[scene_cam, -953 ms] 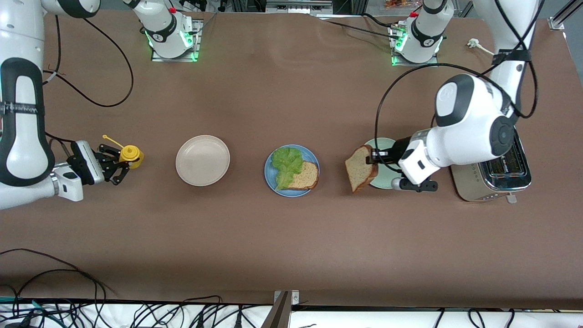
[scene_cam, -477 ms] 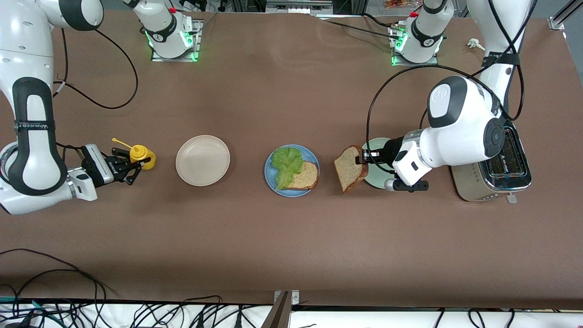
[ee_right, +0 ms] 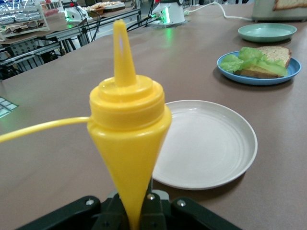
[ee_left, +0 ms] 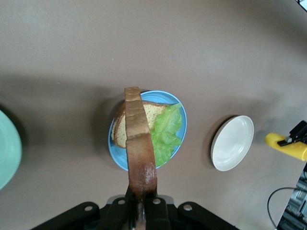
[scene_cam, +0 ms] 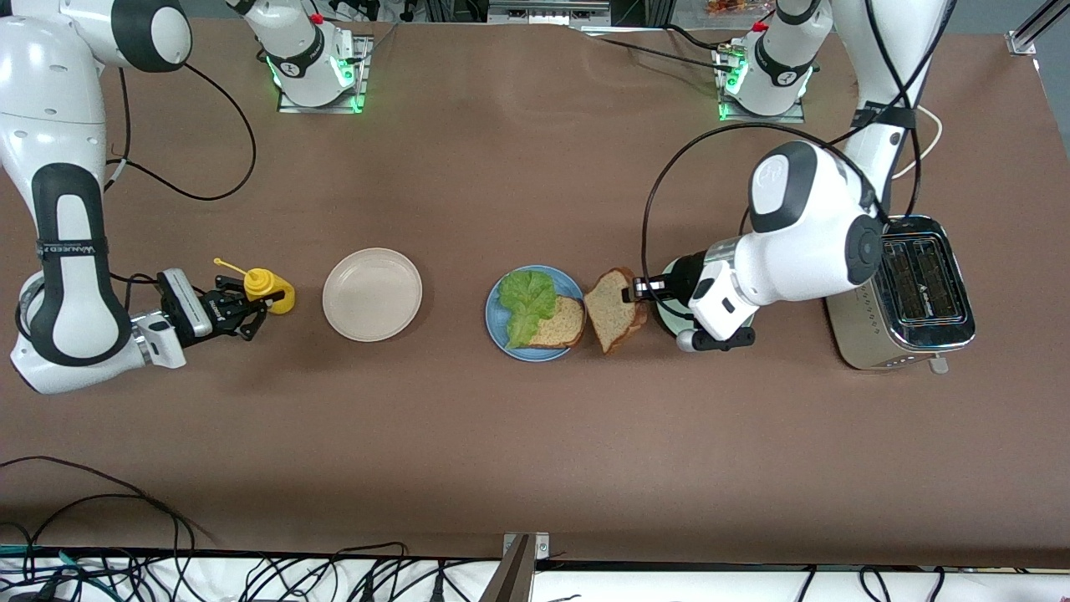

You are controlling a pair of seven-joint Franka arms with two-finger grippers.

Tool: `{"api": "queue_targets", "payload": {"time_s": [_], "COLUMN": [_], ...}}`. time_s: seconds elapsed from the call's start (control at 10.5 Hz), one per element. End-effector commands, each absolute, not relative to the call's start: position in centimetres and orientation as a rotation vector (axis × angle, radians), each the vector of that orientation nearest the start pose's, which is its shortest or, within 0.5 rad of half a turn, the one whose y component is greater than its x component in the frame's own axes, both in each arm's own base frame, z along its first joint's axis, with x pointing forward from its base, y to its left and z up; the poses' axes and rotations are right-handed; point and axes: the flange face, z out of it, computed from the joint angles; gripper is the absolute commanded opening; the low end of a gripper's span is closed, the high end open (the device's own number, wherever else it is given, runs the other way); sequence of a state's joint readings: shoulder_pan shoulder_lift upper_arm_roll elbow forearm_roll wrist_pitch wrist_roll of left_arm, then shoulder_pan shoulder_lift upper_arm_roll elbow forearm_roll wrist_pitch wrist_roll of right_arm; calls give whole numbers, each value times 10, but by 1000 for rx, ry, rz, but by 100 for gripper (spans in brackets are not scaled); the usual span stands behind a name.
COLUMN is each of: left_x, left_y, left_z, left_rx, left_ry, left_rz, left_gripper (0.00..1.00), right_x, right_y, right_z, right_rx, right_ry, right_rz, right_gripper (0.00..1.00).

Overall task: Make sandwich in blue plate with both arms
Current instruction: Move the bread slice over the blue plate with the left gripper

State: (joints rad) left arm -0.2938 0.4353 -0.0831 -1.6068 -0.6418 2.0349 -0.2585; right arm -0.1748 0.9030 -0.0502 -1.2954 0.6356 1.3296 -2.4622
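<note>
The blue plate (scene_cam: 495, 324) sits mid-table with one bread slice (scene_cam: 567, 322) on it and a ruffled lettuce leaf (scene_cam: 527, 301) lying partly over that slice. My left gripper (scene_cam: 633, 293) is shut on the crust of a second bread slice (scene_cam: 613, 311), which hangs on edge and tilted. It is over the table at the plate's rim, toward the left arm's end. The left wrist view shows this held slice (ee_left: 139, 139) in the left gripper (ee_left: 142, 206), with the blue plate (ee_left: 120, 155) below it. My right gripper (scene_cam: 242, 313) is shut on a yellow squeeze bottle (scene_cam: 267, 288), which is also in the right wrist view (ee_right: 127, 139).
A cream-white plate (scene_cam: 372, 294) lies between the bottle and the blue plate. A pale green plate (ee_left: 7, 148) lies under the left wrist, mostly hidden in the front view. A steel toaster (scene_cam: 907, 288) stands at the left arm's end. Cables trail along the table edge nearest the camera.
The left gripper has carried the bread slice from over the green plate to the blue plate's rim. The right gripper has moved the yellow bottle a little toward the cream plate.
</note>
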Motion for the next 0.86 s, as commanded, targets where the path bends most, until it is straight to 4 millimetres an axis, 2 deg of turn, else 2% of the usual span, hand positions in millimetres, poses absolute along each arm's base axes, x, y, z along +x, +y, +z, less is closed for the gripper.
{"api": "queue_targets", "payload": {"time_s": [0.0, 0.19, 0.29, 0.38, 0.57, 0.76], "left_x": [623, 622, 621, 621, 626, 630], "left_y": [-315, -346, -354, -364, -375, -385], "left_z": [372, 365, 354, 356, 358, 357], "left_rx": [2516, 2506, 2505, 2498, 2474, 2452], "left_ry": [352, 488, 569, 601, 693, 757], "left_rz": [-271, -336, -377, -385, -399, -410], "left_gripper": [0, 0, 0, 0, 0, 0], "right_x": [649, 647, 647, 647, 641, 641], "right_y": [-72, -71, -71, -71, -74, -76], "right_z": [171, 164, 162, 162, 143, 139], "right_rx": [-1032, -1008, -1006, -994, -949, -942], "right_ry": [-1818, -1825, -1823, -1831, -1825, -1816], "right_rz": [-565, -578, -578, -586, -638, -666], "right_gripper": [4, 4, 4, 4, 4, 4]}}
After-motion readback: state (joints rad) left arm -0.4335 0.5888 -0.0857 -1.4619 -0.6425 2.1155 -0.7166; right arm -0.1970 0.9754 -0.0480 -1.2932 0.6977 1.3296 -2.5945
